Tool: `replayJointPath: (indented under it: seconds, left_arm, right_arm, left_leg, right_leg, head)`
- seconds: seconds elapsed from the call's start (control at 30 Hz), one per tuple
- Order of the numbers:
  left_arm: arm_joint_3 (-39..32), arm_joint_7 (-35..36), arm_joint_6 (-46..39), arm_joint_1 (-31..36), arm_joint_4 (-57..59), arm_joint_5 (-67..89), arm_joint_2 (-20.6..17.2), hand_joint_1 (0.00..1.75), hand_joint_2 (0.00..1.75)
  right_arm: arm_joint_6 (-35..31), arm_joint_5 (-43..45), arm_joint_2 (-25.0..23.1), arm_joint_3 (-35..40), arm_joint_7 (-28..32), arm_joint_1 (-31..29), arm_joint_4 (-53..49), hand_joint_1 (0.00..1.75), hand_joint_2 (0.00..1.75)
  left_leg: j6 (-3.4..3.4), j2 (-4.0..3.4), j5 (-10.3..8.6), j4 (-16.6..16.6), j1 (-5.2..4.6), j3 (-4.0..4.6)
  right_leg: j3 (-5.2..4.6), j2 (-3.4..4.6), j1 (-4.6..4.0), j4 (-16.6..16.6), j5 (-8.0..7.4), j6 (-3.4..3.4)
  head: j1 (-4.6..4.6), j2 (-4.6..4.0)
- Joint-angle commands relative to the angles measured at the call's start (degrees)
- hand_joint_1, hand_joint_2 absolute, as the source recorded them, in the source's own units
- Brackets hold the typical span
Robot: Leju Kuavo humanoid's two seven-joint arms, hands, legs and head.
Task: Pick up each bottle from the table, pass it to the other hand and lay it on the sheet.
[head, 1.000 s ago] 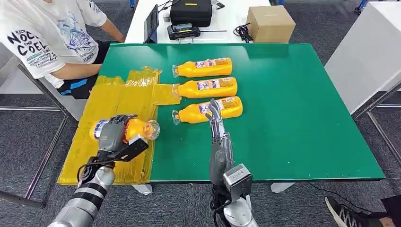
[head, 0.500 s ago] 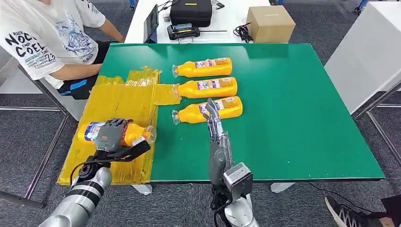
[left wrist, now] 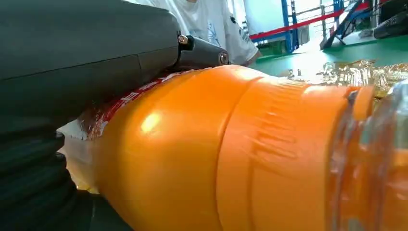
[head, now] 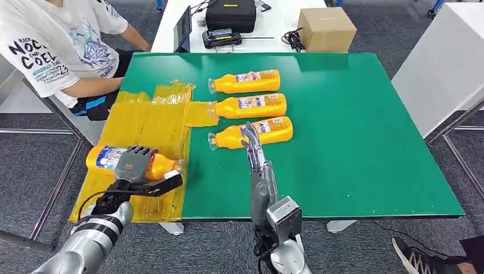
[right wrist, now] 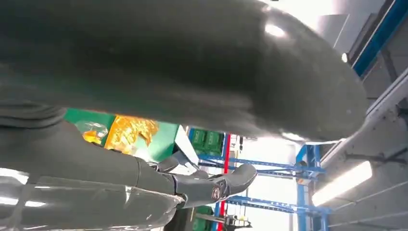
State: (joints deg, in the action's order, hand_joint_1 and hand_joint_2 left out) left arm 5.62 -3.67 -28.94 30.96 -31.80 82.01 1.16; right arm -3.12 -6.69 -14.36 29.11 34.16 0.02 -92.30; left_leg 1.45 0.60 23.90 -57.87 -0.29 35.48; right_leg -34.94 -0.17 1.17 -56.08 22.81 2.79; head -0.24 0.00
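My left hand (head: 133, 165) grips an orange bottle (head: 114, 160) lying on its side over the near left part of the yellow sheet (head: 145, 123). The left wrist view has that bottle (left wrist: 231, 149) close up, under my dark fingers (left wrist: 86, 53). Three more orange bottles lie in a row on the green table (head: 354, 125): a far one (head: 245, 81), a middle one (head: 249, 105) and a near one (head: 274, 130). My right hand (head: 255, 154) stands edge-up with straight fingers in front of the near bottle, holding nothing. In the right wrist view its fingers (right wrist: 211, 185) are extended.
A person in a white T-shirt (head: 54, 45) sits at the table's far left corner. Behind the green table a white table carries a black case (head: 230, 14), a tablet (head: 182, 27) and a cardboard box (head: 326, 27). The sheet reaches the table's left edge.
My left hand has carried the bottle leftward and lower over the sheet. My right hand has shifted slightly left near the nearest bottle.
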Motion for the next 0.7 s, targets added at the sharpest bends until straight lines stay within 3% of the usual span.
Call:
replayJointPath:
  seconds: [0.03,0.07,0.1,0.23,0.27,0.33,0.4,0.43,0.7]
  left_arm:
    - [-1.72,-1.25,5.79,2.21,7.04,-2.48,-0.07,1.75,1.75]
    - [-2.72,-2.36,7.52,2.33,7.18,-4.02,0.21,1.75,1.75]
    - [-3.58,-3.50,10.18,2.50,7.40,-5.63,0.47,1.41,1.75]
    - [-3.58,-3.50,10.18,2.50,7.40,-5.63,0.47,1.41,1.75]
    - [-3.58,-3.50,10.18,2.50,7.40,-5.63,0.47,0.80,1.75]
    - [-4.86,-5.98,15.40,2.54,7.48,-8.92,0.72,0.17,1.75]
    - [-6.19,-8.74,19.79,2.29,7.66,-12.97,0.81,0.12,1.75]
    - [-6.43,-9.60,20.73,2.11,7.56,-14.31,0.70,0.00,1.75]
    - [-7.08,-13.91,26.15,1.18,6.88,-20.83,0.38,0.00,1.75]
  right_arm:
    - [0.71,0.10,0.28,-0.84,-0.82,-0.68,2.42,0.00,0.00]
    - [0.80,0.08,0.21,-0.93,-0.91,-0.67,2.48,0.00,0.00]
    - [0.97,0.05,0.16,-1.04,-1.06,-0.71,2.62,0.00,0.00]
    - [0.97,0.05,0.16,-1.04,-1.06,-0.71,2.62,0.00,0.00]
    - [0.97,0.05,0.16,-1.04,-1.06,-0.71,2.62,0.00,0.00]
    - [1.45,0.10,0.08,-1.25,-1.42,-0.85,3.03,0.00,0.00]
    - [1.96,0.21,0.02,-1.29,-1.55,-1.17,4.08,0.00,0.00]
    - [2.15,0.30,-0.02,-1.24,-1.57,-1.37,4.58,0.00,0.00]
    - [2.73,0.83,-0.26,-1.24,-1.51,-2.45,7.62,0.00,0.00]
  left_leg:
    - [-0.09,-0.10,0.06,0.06,0.06,-0.30]
    - [-0.13,-0.15,0.12,0.05,0.13,-0.42]
    - [-0.08,-0.12,0.06,0.05,0.05,-0.35]
    - [-0.10,-0.15,0.08,0.08,0.09,-0.52]
    - [-0.13,-0.21,0.11,0.13,0.13,-0.67]
    - [-0.11,-0.23,0.12,0.11,0.11,-0.71]
    - [-0.09,-0.15,0.06,0.10,0.06,-0.67]
    - [-0.11,-0.21,0.09,0.10,0.09,-0.72]
    - [-0.07,-0.06,0.04,0.15,0.00,-0.88]
  right_leg:
    - [0.29,0.08,-0.07,0.08,0.03,-0.12]
    - [0.42,0.11,-0.14,0.10,0.05,-0.17]
    - [0.32,0.09,-0.06,0.07,0.02,-0.11]
    - [0.50,0.11,-0.10,0.11,0.02,-0.13]
    - [0.64,0.16,-0.15,0.19,0.03,-0.17]
    - [0.68,0.18,-0.12,0.15,0.03,-0.16]
    - [0.63,0.11,-0.07,0.11,0.01,-0.11]
    - [0.68,0.16,-0.10,0.13,0.01,-0.15]
    - [0.87,0.10,-0.01,0.11,0.04,-0.11]
  head:
    - [0.00,0.00]
    - [-0.02,0.00]
    - [0.00,0.00]
    - [0.00,0.00]
    - [0.00,0.00]
    - [-0.02,0.00]
    - [0.00,0.00]
    - [-0.02,0.00]
    - [-0.02,0.00]
